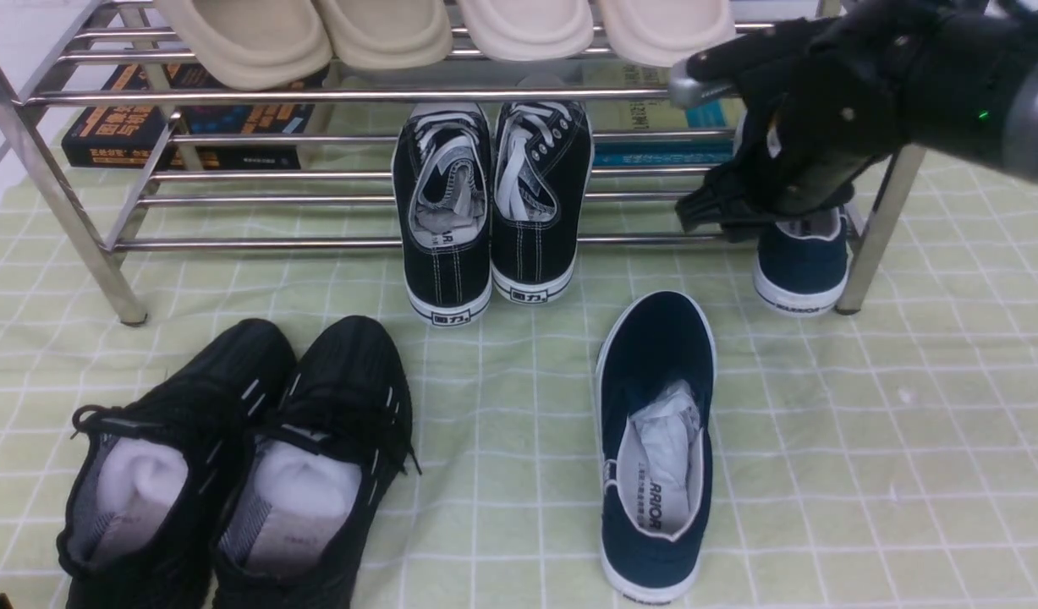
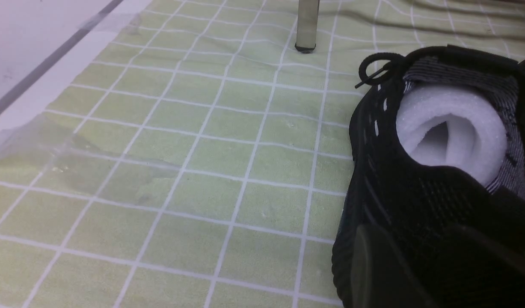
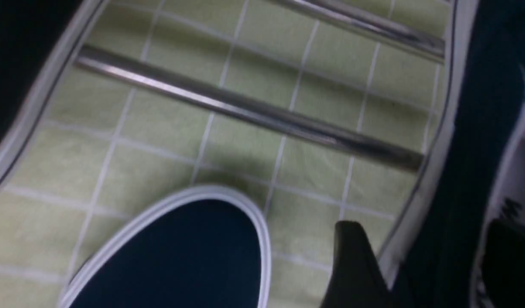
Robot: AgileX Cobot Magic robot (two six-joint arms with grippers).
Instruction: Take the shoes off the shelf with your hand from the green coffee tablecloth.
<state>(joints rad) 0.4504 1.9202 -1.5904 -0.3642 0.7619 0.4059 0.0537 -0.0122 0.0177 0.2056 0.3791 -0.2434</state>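
Note:
One navy shoe [image 1: 654, 440] lies on the green checked tablecloth [image 1: 908, 423] in front of the shelf [image 1: 315, 95]. The other navy shoe [image 1: 802, 266] sits on the shelf's bottom bars at the right, heel over the front bar. My right gripper [image 1: 738, 211] reaches down onto it. In the right wrist view the right gripper [image 3: 433, 256] straddles that shoe's side wall [image 3: 446, 205], one finger [image 3: 352, 261] against the white sole, the other inside on the insole. The toe of the first shoe [image 3: 181, 256] shows below. My left gripper [image 2: 433, 265] is open, low beside a black mesh sneaker [image 2: 416, 188].
Black lace-up sneakers [image 1: 489, 211] stand on the bottom tier, mid-shelf. Two black mesh sneakers [image 1: 231, 465] lie at front left. Beige slippers [image 1: 383, 34] sit on the upper tier, books [image 1: 189, 127] behind. The right front shelf leg [image 1: 878, 228] stands right beside the shelved navy shoe.

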